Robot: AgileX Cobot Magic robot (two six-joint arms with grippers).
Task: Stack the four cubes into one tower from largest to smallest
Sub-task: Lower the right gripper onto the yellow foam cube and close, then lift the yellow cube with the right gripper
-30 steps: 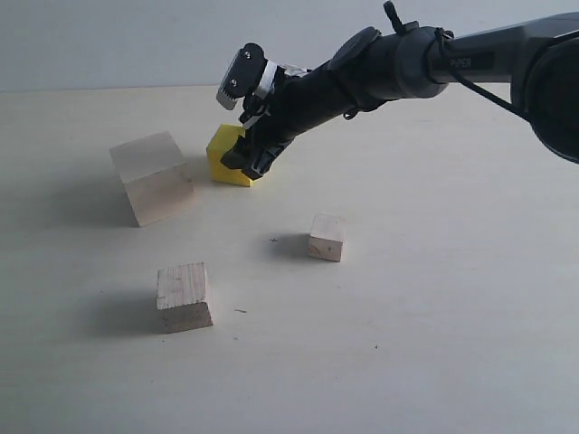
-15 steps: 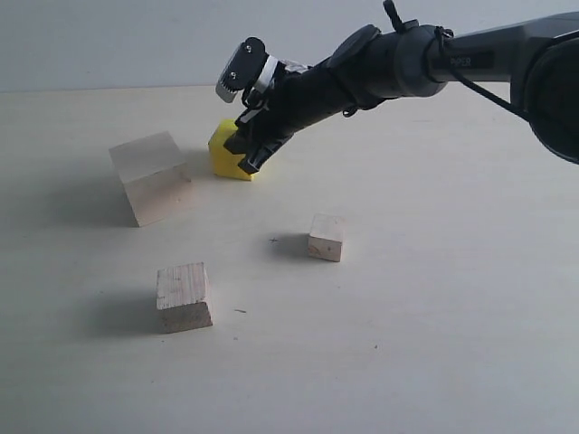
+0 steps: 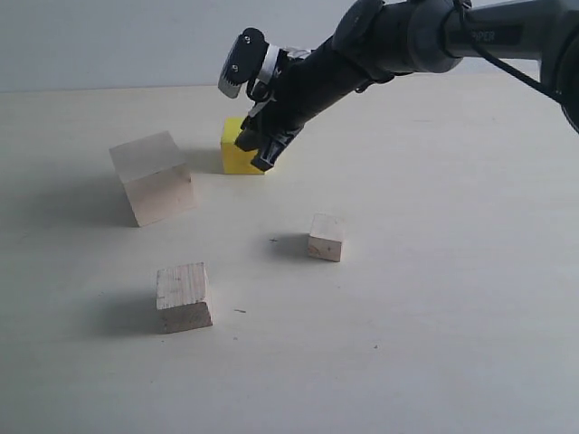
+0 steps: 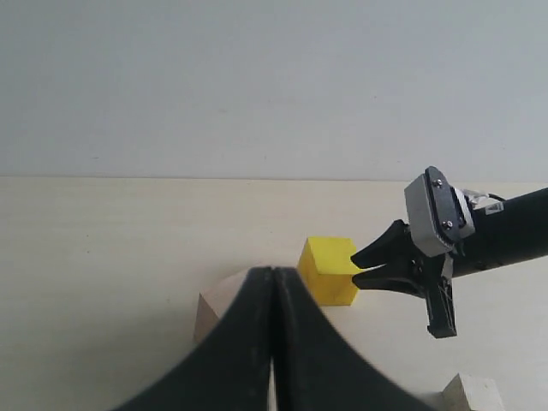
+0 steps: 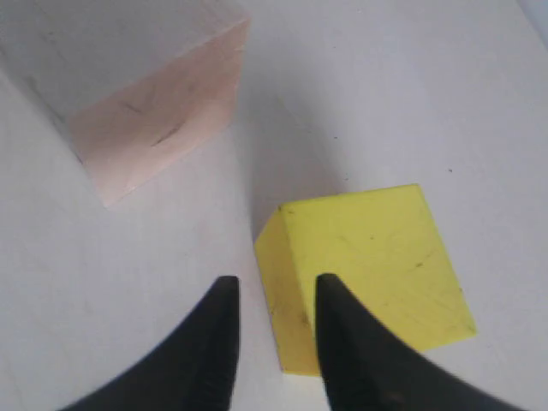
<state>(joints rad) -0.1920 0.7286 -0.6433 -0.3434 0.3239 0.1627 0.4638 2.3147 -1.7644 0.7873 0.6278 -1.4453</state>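
Found a cream desk [image 3: 452,316] under a plain pale wall [image 3: 109,45], with the large wooden cube [image 3: 154,178], yellow cube [image 3: 237,152], medium wooden cube [image 3: 184,297] and small wooden cube [image 3: 326,237] resting apart, unstacked. Saw the right gripper [image 3: 256,155] at the yellow cube's edge, jaws narrowly apart, clamping nothing; left gripper [image 4: 272,272] pressed shut, empty.

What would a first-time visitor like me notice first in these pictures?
The bright yellow cube toward the back of the pale table stands out, the only colour. A black arm reaches in from the right, its claw hanging beside that cube, not around it. Three bare-wood cubes sit apart: large on the left, medium in front, small in the middle.
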